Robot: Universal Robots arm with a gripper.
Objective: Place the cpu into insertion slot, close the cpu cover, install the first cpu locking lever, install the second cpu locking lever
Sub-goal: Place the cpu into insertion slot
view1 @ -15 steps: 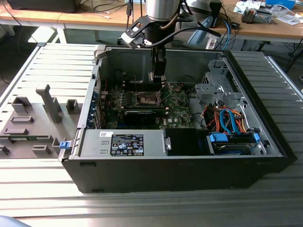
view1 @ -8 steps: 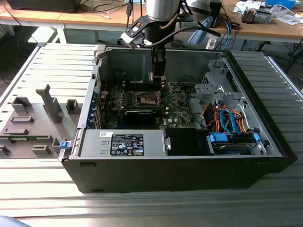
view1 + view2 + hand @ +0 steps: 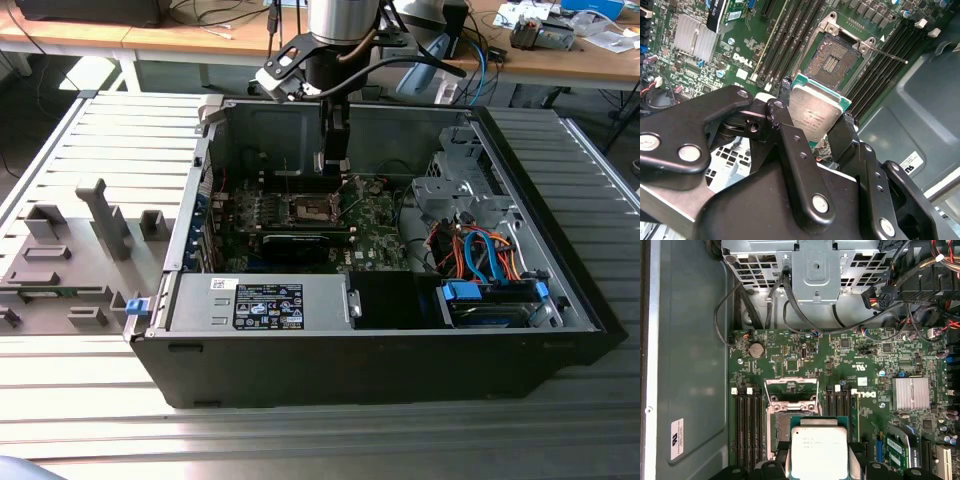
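Gripper (image 3: 812,120) clasps the cpu (image 3: 816,104) just above the empty insertion slot (image 3: 835,62), cpu cover (image 3: 791,382) open beyond; no step finished.

a black rectangular label (image 3: 268,305) with small white print and a small white sticker (image 3: 222,283) sat on the silvery metal power supply box (image 3: 195,300), neither legible. the green circuit board (image 3: 840,365) bore a white logo (image 3: 875,401), the small square silver-grey cpu (image 3: 818,450) carried faint unreadable lines, and a white printed sticker (image 3: 676,439) stood on the grey case wall (image 3: 690,340).
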